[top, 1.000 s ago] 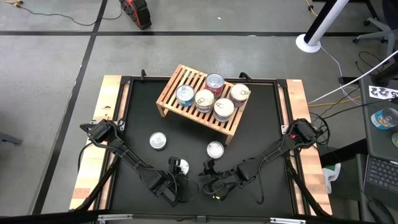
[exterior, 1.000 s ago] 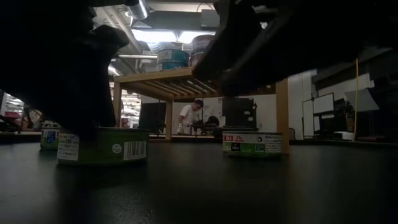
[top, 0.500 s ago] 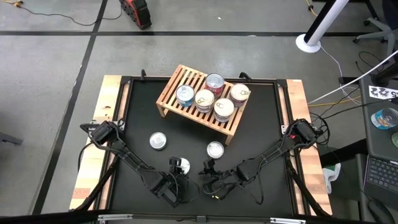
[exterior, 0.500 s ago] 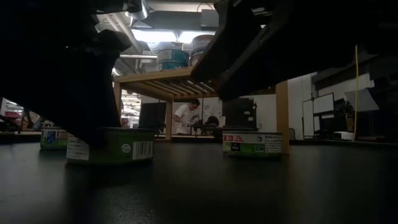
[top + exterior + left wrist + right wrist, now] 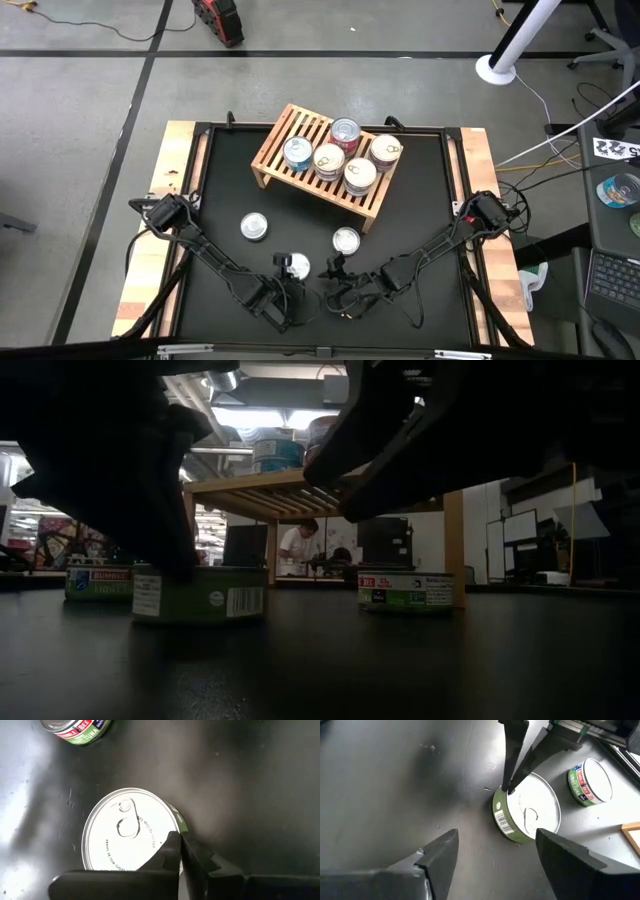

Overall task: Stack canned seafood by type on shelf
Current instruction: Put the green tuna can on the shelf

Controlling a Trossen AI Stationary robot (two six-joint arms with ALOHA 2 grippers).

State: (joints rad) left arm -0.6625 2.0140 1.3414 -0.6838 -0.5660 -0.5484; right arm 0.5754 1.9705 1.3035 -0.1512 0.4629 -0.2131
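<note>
A green-labelled can [image 5: 293, 264] with a silver pull-tab lid [image 5: 127, 832] stands on the black table near its front edge. My left gripper [image 5: 178, 841] is shut at this can's rim. My right gripper [image 5: 495, 852] hovers open just to the can's right, nothing between its fingers. Two other loose cans [image 5: 254, 227] [image 5: 346, 240] stand farther back on their bases. The wooden shelf [image 5: 275, 150] at the back carries several cans [image 5: 345, 160], some stacked. My left gripper's shut fingertips [image 5: 508, 780] meet on the green can's rim [image 5: 176, 826], at its near side. They come slanting down from the near left. One tip lies over the lid, the other outside the wall. The can stands flat on the table.
A red-and-green-labelled can [image 5: 98, 582] stands behind the green one in the low view, another [image 5: 405, 590] in front of the shelf's leg [image 5: 455, 545]. Bare black table lies between the loose cans and the shelf. A person sits in the room beyond.
My left gripper has shut at the green can's rim. The can has slid a little along the table toward its right edge, staying upright.
</note>
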